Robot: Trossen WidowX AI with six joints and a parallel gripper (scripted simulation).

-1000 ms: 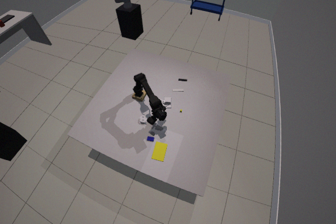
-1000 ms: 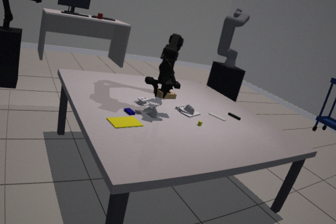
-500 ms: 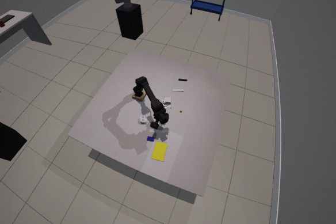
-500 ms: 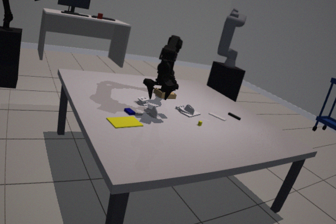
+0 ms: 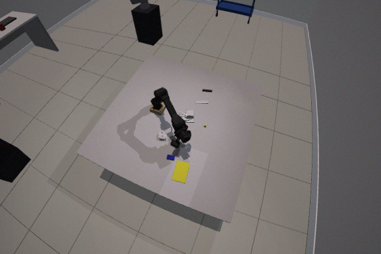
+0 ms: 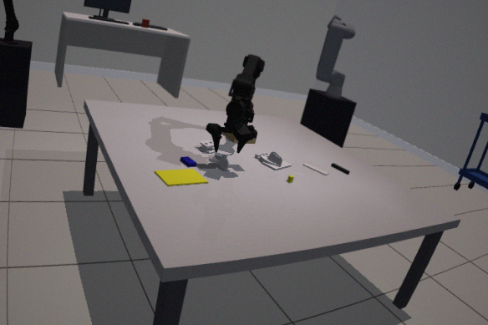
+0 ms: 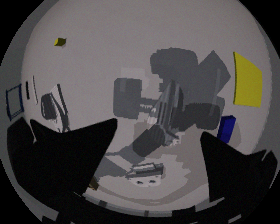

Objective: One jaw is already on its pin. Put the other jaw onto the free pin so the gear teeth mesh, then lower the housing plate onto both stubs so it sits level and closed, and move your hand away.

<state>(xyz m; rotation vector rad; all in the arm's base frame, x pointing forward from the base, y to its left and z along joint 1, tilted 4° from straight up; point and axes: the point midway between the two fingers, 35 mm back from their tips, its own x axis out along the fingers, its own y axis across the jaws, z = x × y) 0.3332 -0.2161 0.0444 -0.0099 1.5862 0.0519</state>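
My gripper (image 6: 227, 151) (image 7: 159, 127) is open, with nothing between its fingers. It hangs above a grey, ridged part (image 6: 219, 161) (image 7: 167, 107) that lies in the arm's shadow; its tooth-like edge shows in the wrist view, but I cannot tell if it is a loose jaw. A small white part with two round holes (image 5: 162, 136) (image 7: 148, 178) lies on the table beside it, probably the housing plate. A white base-like part (image 5: 190, 119) (image 6: 282, 165) with a raised block and thin pieces lies apart from both. The pins and the gear mesh cannot be made out.
A blue block (image 5: 170, 157) (image 6: 188, 161) (image 7: 226, 129) and a yellow sheet (image 5: 181, 172) (image 6: 180, 177) (image 7: 248, 80) lie near the ridged part. A yellow cube (image 5: 205, 125) (image 6: 291, 179) (image 7: 60, 42), a white strip (image 5: 201, 102) (image 6: 315, 169) and a black bar (image 5: 207, 91) (image 6: 340, 169) lie beyond the white base-like part.
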